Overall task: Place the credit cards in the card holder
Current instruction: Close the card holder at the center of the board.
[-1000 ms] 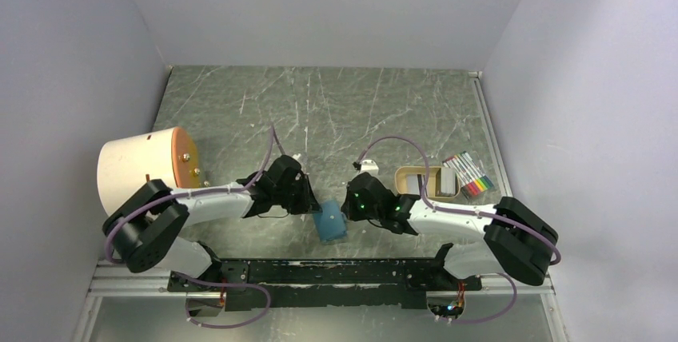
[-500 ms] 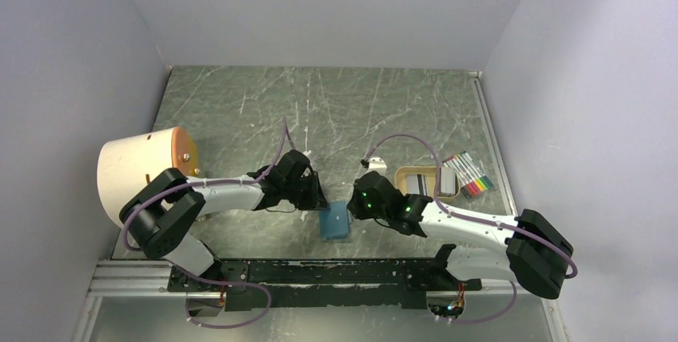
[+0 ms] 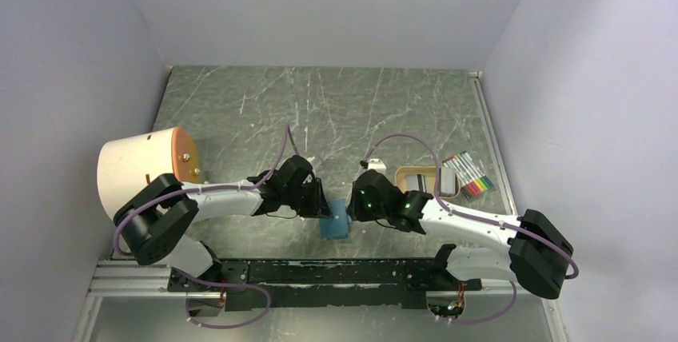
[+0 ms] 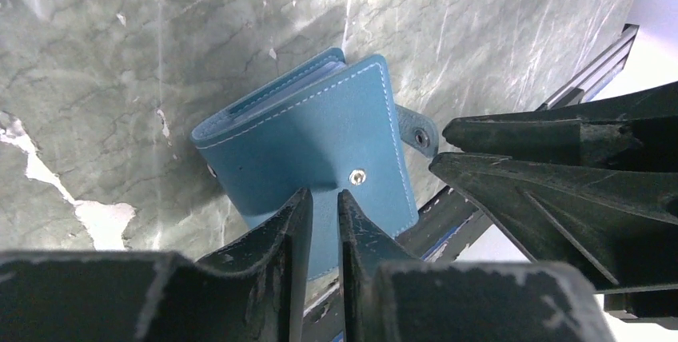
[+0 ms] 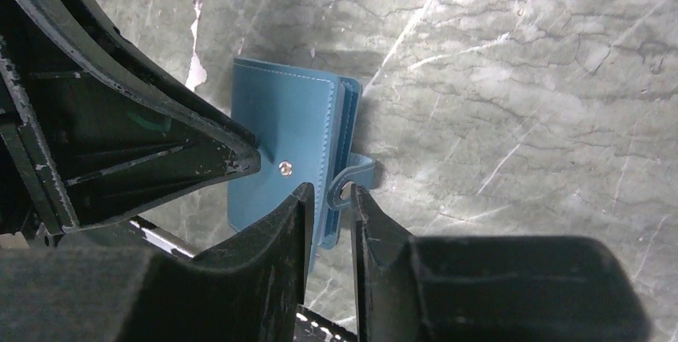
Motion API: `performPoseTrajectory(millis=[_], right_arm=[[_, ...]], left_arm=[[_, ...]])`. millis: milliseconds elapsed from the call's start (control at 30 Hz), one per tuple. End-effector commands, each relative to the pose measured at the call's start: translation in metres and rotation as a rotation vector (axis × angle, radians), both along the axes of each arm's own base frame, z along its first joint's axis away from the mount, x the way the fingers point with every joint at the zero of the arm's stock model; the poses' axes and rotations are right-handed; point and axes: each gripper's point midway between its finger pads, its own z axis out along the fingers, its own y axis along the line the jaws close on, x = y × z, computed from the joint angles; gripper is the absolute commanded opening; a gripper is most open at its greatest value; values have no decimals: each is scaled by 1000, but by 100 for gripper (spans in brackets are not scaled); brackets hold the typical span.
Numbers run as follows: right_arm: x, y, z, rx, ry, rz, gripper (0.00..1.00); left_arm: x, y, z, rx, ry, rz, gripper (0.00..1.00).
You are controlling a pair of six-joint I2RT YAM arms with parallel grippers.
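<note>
Our left gripper [image 4: 324, 198] and right gripper [image 5: 329, 194], fingers narrow, at the card holder [image 4: 312, 134], right astride its snap tab [image 5: 361, 169], hold unclear.

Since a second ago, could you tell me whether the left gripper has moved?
Yes: the left gripper edged right, from the cream drum toward the card holder.

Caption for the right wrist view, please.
Teal card holder on marbled table, snap tab at the tips of the right gripper.

Folded teal card holder [image 4: 320, 142], flat, unsnapped
</note>
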Motion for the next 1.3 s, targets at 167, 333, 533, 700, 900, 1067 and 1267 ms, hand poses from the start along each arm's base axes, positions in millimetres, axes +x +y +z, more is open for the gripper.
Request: performPoseTrajectory(millis=[167, 333, 533, 700, 900, 1067, 1267], right_arm=[[-2, 3, 1, -8, 31, 5, 27], [-1, 6, 0, -9, 33, 13, 27], [2, 6, -1, -25, 34, 3, 30], [5, 4, -7, -62, 34, 3, 19], [9, -4, -3, -84, -2, -20, 0], [8, -9, -3, -88, -4, -28, 0], [2, 13, 7, 63, -18, 35, 0]], left_arm=[[-12, -1, -14, 21, 52, -41, 21], [-15, 2, -20, 38, 62, -42, 20], [-16, 4, -25, 43, 63, -37, 20], [-17, 5, -28, 54, 69, -41, 19], [-17, 8, -29, 66, 64, -35, 19], [-17, 8, -30, 60, 67, -29, 19], [-17, 7, -30, 49, 65, -21, 19]])
